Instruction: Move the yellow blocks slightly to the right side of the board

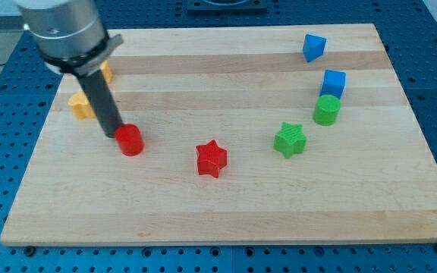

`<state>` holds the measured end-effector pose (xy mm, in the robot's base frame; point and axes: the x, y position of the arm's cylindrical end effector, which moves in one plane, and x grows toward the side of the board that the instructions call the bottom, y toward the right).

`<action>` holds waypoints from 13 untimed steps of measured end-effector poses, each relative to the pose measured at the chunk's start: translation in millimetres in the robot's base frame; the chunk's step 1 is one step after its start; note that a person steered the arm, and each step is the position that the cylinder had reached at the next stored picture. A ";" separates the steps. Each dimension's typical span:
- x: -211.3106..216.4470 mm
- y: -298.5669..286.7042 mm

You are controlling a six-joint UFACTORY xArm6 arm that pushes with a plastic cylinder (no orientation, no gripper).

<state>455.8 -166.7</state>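
Two yellow blocks sit near the board's left edge, both partly hidden by my rod: one (pixel 80 105) to the rod's left, its shape unclear, and one (pixel 106 73) peeking out higher up on the rod's right. My tip (pixel 111 134) rests on the board just below and right of the lower yellow block. It stands right beside the red cylinder (pixel 130 140), at its left; I cannot tell if they touch.
A red star (pixel 211 158) lies at the board's middle bottom. A green star (pixel 290 139), a green cylinder (pixel 326 110), a blue cube (pixel 333 83) and a blue block (pixel 313 47) stand at the right. The wooden board (pixel 226 212) lies on a blue perforated table.
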 end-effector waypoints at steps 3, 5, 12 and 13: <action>8.2 -136.7; -67.8 -106.9; -147.4 -48.1; -154.9 -116.8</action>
<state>300.9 -283.5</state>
